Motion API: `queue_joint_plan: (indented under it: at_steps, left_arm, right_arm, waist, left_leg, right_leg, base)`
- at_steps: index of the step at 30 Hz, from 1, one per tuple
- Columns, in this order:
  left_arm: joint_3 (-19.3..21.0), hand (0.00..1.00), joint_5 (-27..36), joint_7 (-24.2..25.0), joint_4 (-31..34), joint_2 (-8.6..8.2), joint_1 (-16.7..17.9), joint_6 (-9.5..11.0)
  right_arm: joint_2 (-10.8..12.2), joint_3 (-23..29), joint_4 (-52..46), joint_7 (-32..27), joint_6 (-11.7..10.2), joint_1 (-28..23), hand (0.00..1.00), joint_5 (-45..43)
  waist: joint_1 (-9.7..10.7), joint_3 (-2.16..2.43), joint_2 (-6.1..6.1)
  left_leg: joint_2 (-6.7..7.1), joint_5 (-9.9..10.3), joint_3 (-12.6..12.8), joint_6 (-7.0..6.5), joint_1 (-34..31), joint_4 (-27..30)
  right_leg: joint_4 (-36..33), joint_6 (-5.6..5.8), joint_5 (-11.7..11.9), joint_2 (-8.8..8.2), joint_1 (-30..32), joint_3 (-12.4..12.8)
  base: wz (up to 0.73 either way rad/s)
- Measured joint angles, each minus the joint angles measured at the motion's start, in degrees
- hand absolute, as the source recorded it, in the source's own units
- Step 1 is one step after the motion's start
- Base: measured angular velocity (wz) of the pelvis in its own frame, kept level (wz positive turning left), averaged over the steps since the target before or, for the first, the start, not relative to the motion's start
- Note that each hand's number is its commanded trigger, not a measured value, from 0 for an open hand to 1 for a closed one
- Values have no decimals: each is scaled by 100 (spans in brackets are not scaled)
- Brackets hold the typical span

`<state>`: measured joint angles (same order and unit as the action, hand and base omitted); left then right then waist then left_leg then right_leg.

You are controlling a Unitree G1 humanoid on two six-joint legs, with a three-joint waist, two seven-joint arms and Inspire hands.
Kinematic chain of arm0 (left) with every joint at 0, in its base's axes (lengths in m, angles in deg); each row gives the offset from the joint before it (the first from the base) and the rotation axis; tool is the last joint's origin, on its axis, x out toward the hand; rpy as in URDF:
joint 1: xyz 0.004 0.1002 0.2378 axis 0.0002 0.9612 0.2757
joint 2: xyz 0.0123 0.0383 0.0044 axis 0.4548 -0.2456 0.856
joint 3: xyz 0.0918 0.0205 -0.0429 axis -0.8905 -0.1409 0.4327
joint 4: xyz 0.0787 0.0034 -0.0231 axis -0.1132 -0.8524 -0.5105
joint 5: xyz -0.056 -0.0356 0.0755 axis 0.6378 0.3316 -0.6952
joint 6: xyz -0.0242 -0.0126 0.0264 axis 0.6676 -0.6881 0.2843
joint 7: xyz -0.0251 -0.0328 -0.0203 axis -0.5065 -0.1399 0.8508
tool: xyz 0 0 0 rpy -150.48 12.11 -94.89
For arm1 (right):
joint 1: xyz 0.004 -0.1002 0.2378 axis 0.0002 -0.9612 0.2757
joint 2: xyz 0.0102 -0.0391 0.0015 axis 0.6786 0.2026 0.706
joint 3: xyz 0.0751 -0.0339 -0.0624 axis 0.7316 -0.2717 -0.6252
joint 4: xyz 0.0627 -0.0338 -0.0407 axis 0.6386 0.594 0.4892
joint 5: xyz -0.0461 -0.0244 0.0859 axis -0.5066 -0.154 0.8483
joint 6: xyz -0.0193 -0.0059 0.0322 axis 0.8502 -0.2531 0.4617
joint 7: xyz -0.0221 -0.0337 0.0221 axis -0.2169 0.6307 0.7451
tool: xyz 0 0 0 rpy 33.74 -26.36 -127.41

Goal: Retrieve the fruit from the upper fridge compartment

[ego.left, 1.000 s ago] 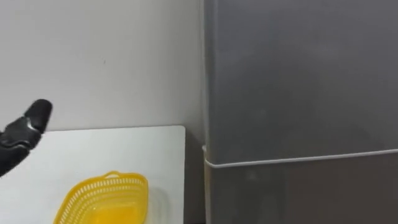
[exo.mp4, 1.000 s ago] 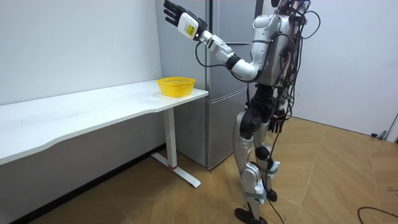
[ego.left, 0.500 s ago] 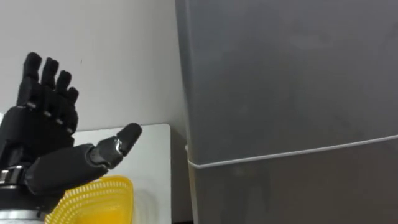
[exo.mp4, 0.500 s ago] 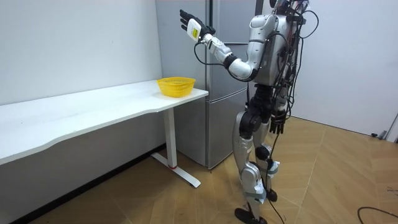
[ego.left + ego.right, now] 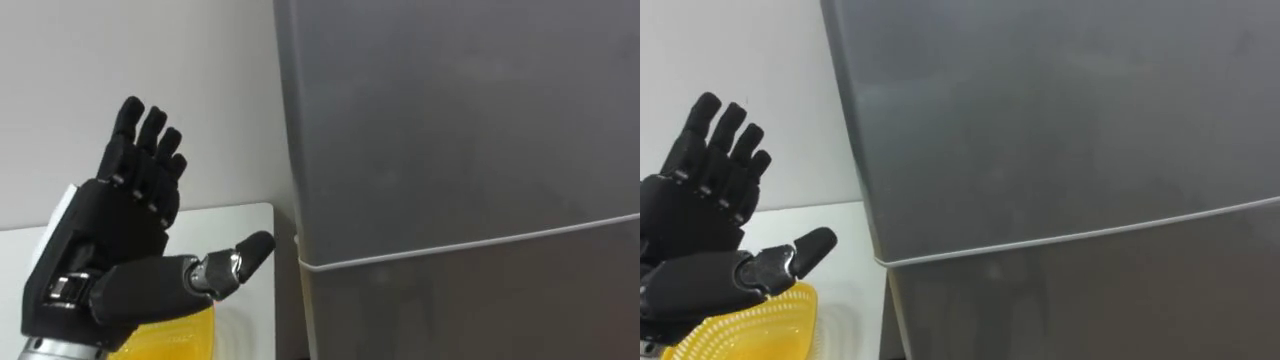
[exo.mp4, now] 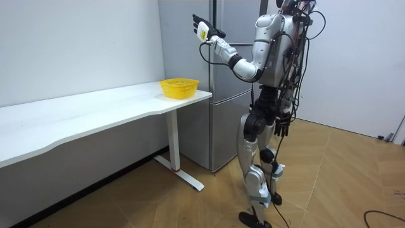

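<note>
A tall grey fridge (image 5: pixel 460 130) stands before me with both doors closed; a pale seam (image 5: pixel 450 250) divides the upper door from the lower one. My left hand (image 5: pixel 120 260) is raised and open, fingers straight and thumb spread, just left of the upper door's left edge and holding nothing. In the room view the same hand (image 6: pixel 201 28) is up at the fridge's upper door (image 6: pixel 237 19). My right hand (image 6: pixel 282 125) hangs low by my hip. I stand upright, close to the fridge front.
A yellow mesh basket (image 5: pixel 190 335) sits on the white table (image 5: pixel 240 225) to the fridge's left, below my raised hand. The table (image 6: pixel 95 111) runs along the white wall towards the room view's left. Wood floor lies behind me.
My left hand has come down a little and moved right, from the view's left edge to the fridge's left edge. The head camera has shifted slightly.
</note>
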<state>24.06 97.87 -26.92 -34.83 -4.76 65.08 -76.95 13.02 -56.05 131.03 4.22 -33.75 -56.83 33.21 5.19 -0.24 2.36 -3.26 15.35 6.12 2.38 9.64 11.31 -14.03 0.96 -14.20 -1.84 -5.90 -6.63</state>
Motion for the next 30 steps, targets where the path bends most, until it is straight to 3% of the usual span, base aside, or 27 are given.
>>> queue_joint_plan:
  at_steps: [5, 30]
  left_arm:
    - [-12, 0, -2, 199, 0, 0, 0, -171]
    - [-293, 0, -334, 1196, 5, 3, -6, -300]
  right_arm:
    - [-24, -1, -23, -44, 79, -1, 0, -1]
    - [-93, -57, 282, 303, 122, 157, 0, -101]
  waist:
    - [28, -3, -4]
    - [119, -9, -27]
  left_leg:
    - [0, 0, 3, 0, -2, 0]
    - [-9, 0, 121, 0, -44, 8]
  right_leg:
    - [1, 0, 0, 0, 5, -2]
    - [-64, 0, 0, -3, 103, 53]
  base:
    - [0]
    - [-1]
